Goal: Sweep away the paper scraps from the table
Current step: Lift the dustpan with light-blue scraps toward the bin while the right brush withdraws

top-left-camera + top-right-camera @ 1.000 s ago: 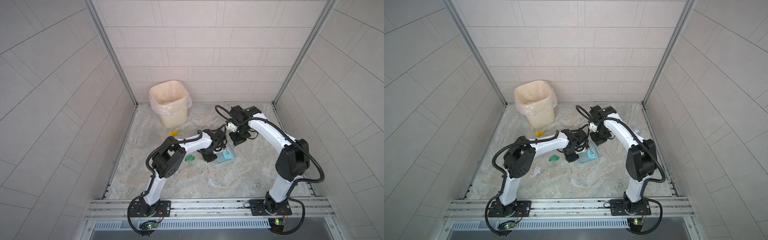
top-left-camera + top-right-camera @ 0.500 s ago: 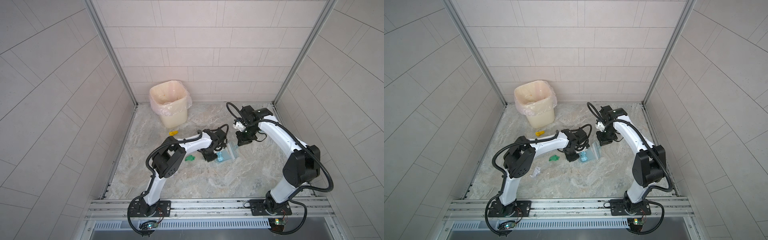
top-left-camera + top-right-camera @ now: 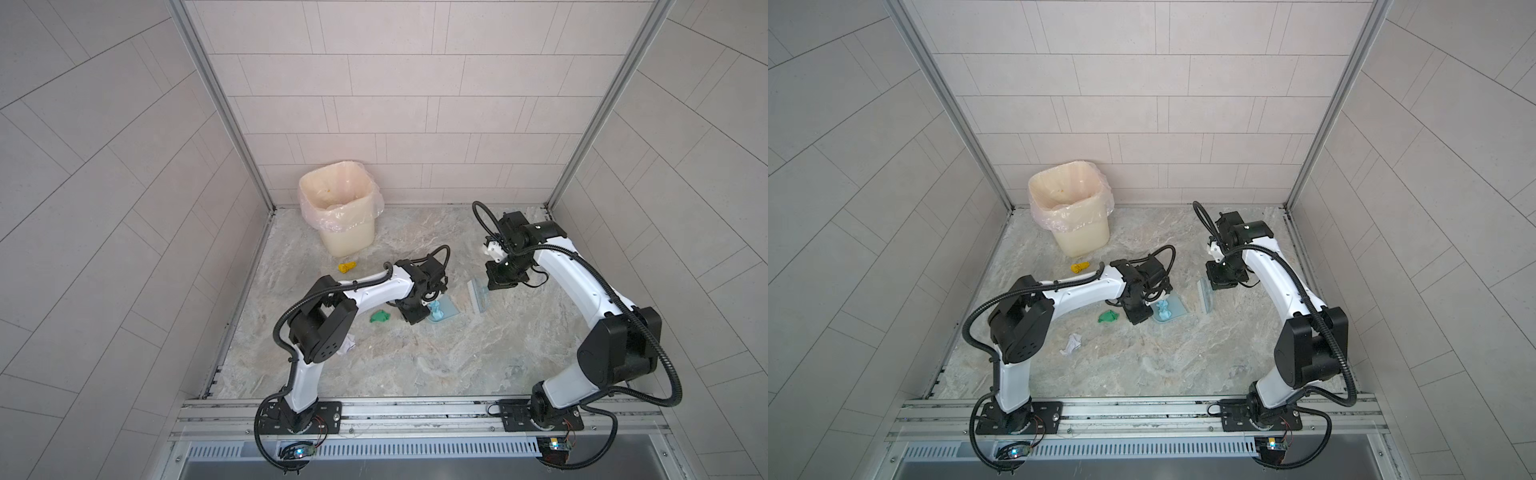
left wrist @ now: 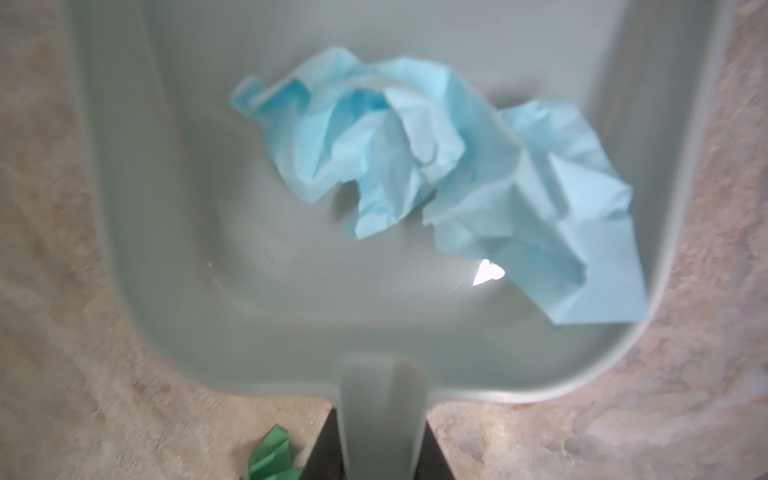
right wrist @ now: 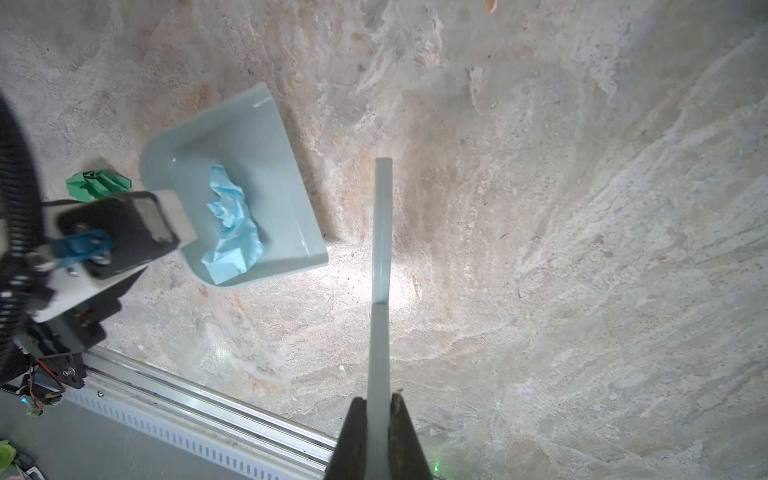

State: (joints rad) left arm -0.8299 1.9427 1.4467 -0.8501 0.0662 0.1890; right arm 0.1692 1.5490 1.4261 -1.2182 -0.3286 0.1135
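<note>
The left fingers (image 4: pixel 324 457) are clenched on the handle of the dustpan (image 4: pixel 208 270), which lies on the counter (image 3: pixel 415 353). One light blue scrap (image 4: pixel 415 174) rests inside the pan. A green scrap (image 4: pixel 272 455) lies on the counter just beside the handle (outside the pan). The right fingers (image 5: pixel 355 440) grasp the hand brush (image 5: pixel 381 232), which is near the open edge of the dustpan but apart from it. Whether its bristles touch the counter, I cannot tell. In both top views a yellow scrap (image 3: pixel 347 267) lies near the bin (image 3: pixel 351 239). In a top view a white scrap (image 3: pixel 1072 344) lies beside the left arm.
</note>
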